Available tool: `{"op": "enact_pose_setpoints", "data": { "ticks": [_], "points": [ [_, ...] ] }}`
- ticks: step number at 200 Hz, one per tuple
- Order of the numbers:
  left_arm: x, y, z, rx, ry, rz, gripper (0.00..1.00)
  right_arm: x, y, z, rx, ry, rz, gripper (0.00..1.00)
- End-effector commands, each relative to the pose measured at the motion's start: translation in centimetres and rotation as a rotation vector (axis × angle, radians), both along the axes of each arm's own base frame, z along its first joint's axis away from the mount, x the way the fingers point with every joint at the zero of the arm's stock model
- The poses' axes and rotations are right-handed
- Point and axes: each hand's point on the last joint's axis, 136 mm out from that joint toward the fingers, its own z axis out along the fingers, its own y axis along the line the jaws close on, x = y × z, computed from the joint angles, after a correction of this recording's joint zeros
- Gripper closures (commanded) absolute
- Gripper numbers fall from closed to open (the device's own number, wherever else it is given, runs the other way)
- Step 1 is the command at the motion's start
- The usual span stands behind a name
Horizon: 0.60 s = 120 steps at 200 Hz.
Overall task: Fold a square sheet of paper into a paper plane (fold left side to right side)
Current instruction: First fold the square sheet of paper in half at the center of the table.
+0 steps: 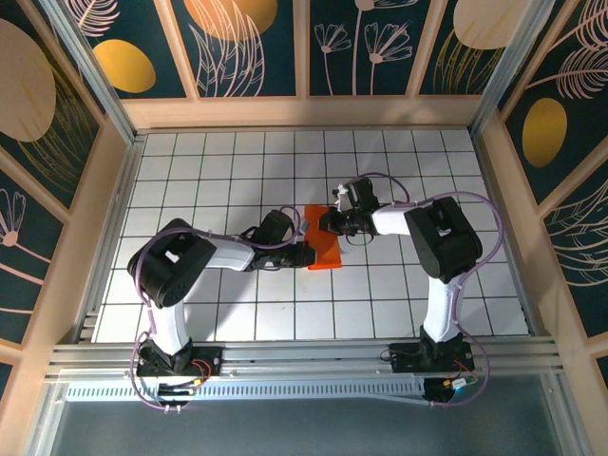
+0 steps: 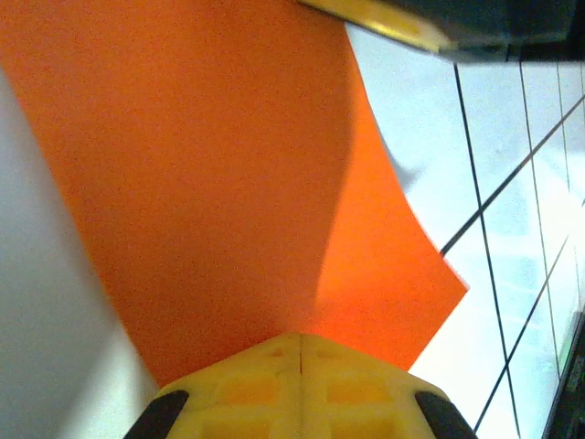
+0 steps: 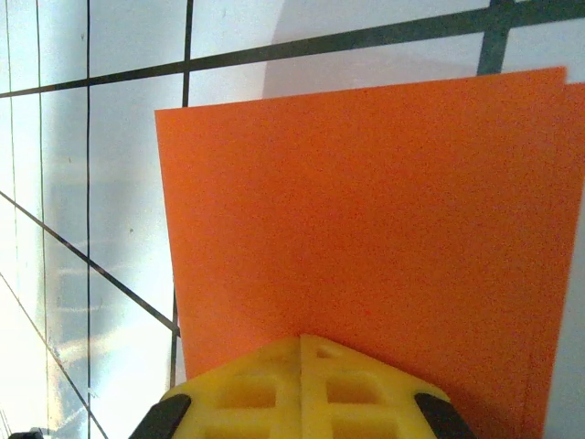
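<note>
Two black-and-white robot arms sit bolted to the silver aluminium rail [image 1: 304, 356] at the near edge. The left arm [image 1: 180, 266] and the right arm [image 1: 442, 237] both reach inward to the middle of the white grid-tiled table [image 1: 218, 171], with purple cables looping along them.

Left gripper [image 1: 302, 255] first: on its wrist cam the yellow fingertips [image 2: 265, 366] are pressed together with no gap, and the thin bright orange sheet of paper [image 2: 210, 183] runs right into where they meet, so it looks pinched on the edge. From that pinch the paper curves up and away, bowed rather than flat, with one corner sticking out to the right over the tiles.

Right gripper [image 1: 330, 224] is just a bit further out. Its yellow fingertips [image 3: 265, 384] are together and pressing down on the orange sheet of paper [image 3: 366, 210]. A second edge peeks out along the paper's right side there, so it looks like two layers.

From above, the orange sheet of paper [image 1: 325, 245] sits between the two grippers near the table's centre, longer than wide, slanted a little. The left gripper is on its near-left edge, the right one at its far end.

Past that it's bare tiles, then a pale wooden frame [image 1: 304, 112] and dark blue wall panels [image 1: 247, 47] with gold circles and line-drawn flowers.
</note>
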Motion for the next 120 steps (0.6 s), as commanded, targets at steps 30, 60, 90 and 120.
{"op": "enact_pose_setpoints", "data": {
  "ticks": [30, 60, 90, 120],
  "points": [
    [-6.1, 2.5, -3.2, 0.097, 0.141, -0.074, 1.00, -2.3, -3.1, -4.2, -0.157, 0.114, -0.041, 1.00],
    [-6.9, 3.2, -3.5, 0.105, 0.155, -0.066, 1.00, -2.4, -3.0, -4.2, -0.156, 0.113, -0.039, 1.00],
    [-5.9, 2.7, -1.4, 0.071, 0.111, -0.047, 1.00, -2.4, -2.8, -3.9, -0.147, 0.107, -0.034, 1.00],
    [-2.8, 1.9, 3.2, -0.019, 0.029, -0.014, 1.00, -2.4, -2.7, -3.6, -0.142, 0.102, -0.033, 1.00]
  ]
}}
